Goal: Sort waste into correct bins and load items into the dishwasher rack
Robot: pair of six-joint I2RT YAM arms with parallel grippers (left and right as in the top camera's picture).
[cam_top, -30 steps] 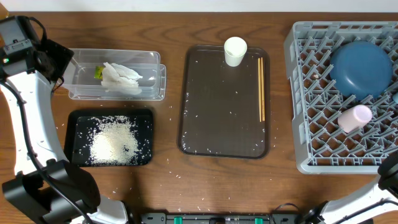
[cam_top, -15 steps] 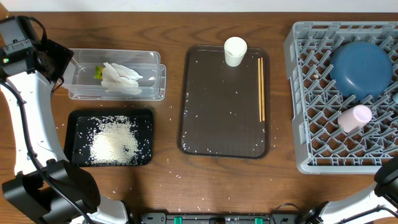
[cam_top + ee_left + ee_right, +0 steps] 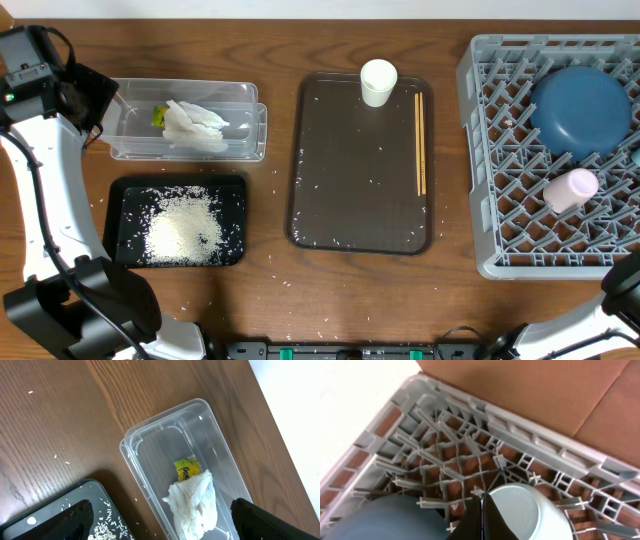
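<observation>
The clear tub [image 3: 250, 128] holds the crumpled tissue [image 3: 192, 126] and the snack wrapper [image 3: 158, 117]; both also show in the left wrist view, the tissue [image 3: 195, 505] and the wrapper [image 3: 186, 469]. The black tray [image 3: 122, 190] holds the rice heap [image 3: 185, 228]. My left gripper [image 3: 161, 506] is open and empty above the tub's left end [image 3: 100, 108]. The grey rack [image 3: 482, 150] holds the dark-blue dish [image 3: 580, 108] and the pink cup [image 3: 570, 188]. My right gripper [image 3: 481, 510] is shut, over the rack between the dark-blue dish [image 3: 375, 520] and the light-blue bowl [image 3: 530, 515]. The white cup [image 3: 378, 82] and the chopsticks [image 3: 420, 140] lie on the brown tray.
The brown serving tray [image 3: 350, 200] sits mid-table between the bins and the rack. Loose rice grains are scattered on it and on the wood around the black tray. The right gripper is outside the overhead view, past its right edge.
The right arm's visible part at the lower right edge of the overhead view has shifted slightly. Nothing else has moved.
</observation>
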